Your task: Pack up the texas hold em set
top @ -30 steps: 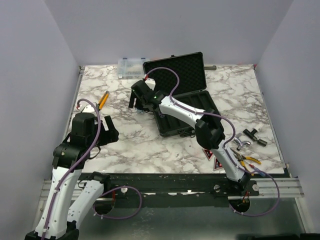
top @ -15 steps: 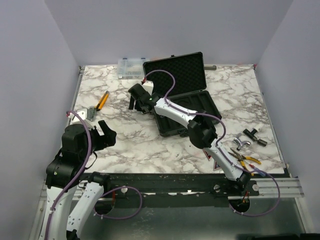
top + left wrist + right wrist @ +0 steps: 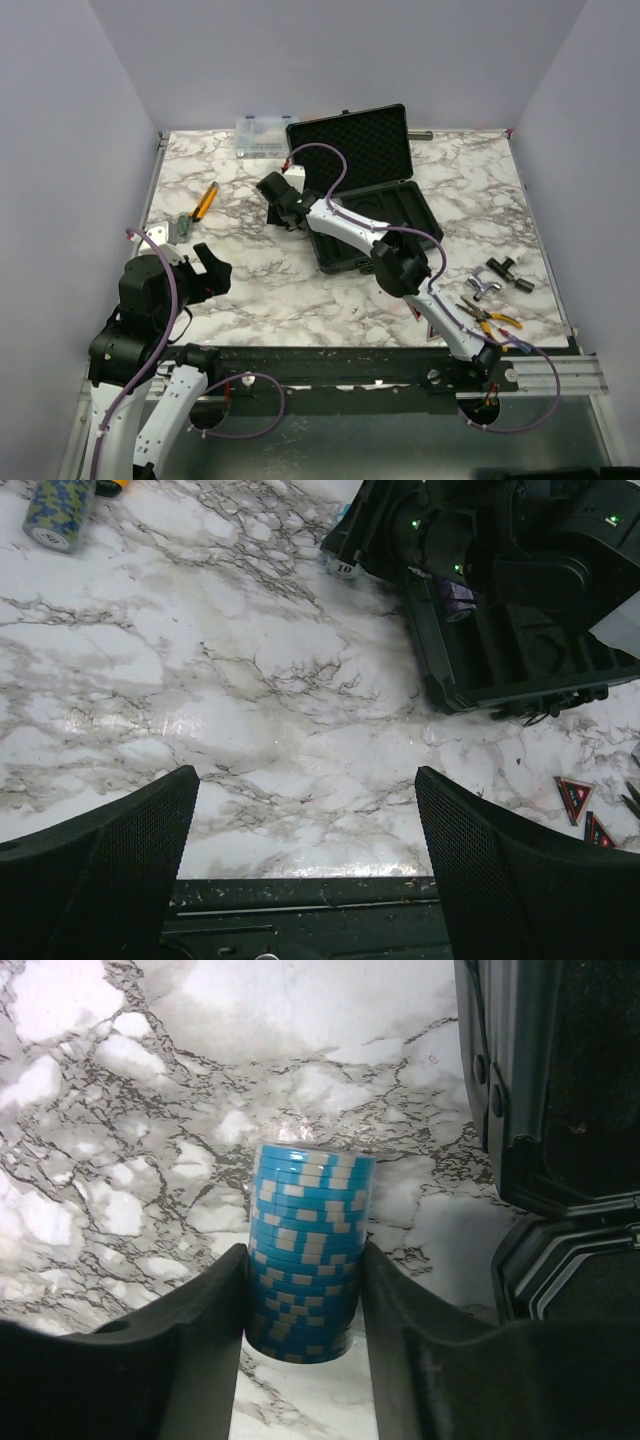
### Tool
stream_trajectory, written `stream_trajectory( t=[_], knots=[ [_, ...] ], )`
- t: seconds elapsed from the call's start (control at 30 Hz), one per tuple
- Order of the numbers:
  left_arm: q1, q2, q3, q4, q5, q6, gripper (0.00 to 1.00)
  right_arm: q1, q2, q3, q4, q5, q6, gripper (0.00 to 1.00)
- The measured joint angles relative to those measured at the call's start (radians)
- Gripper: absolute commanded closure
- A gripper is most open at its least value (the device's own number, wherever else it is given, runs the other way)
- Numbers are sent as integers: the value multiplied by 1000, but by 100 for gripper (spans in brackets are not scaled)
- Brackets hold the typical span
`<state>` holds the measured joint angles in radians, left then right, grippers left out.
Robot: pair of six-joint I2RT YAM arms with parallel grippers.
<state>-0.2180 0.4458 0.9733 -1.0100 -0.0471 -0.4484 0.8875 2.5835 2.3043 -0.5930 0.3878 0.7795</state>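
Right wrist: right tool [image 3: 303,1295] clamps blue chip stack [image 3: 305,1250]; arm [image 3: 345,222] stretched forward.

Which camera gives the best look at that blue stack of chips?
The right wrist view: the blue chips fill its centre, gripped by the right hand. From the top, the hand hides them; the left wrist view shows only a sliver.

- left arm [image 3: 140,310]: folded back close to its base at the near-left edge of the counter [image 3: 250,290], wrist tipped forward and down.
- left pincer [image 3: 305,780]: fingers [image 3: 120,860] spread wide apart, above the counter.
- right arm [image 3: 400,265]: stretched far forward and to the left, elbow raised mid-span, wrist angled down.
- right pincer [image 3: 300,1255]: fingers [image 3: 190,1330] pressed against both sides of a blue chip stack [image 3: 310,1200] lying on its side on the counter.
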Motion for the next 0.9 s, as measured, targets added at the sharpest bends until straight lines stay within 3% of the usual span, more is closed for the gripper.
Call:
stream_trajectory(
  t=[0.1, 0.3, 0.5, 0.9],
  knots=[
    [0, 0, 0, 0, 0, 0, 10, 0, 0, -3, 5, -4, -16, 73],
    [0, -10, -13, 21, 0, -1, 6, 3, -37, -69, 73, -55, -93, 89],
    [0, -64, -70, 75, -10, -12, 2, 15, -161, -191, 158, -140, -185, 93],
    [0, -245, -257, 187, -53, -44, 1, 21, -648, -575, 295, -199, -268, 96]
  ],
)
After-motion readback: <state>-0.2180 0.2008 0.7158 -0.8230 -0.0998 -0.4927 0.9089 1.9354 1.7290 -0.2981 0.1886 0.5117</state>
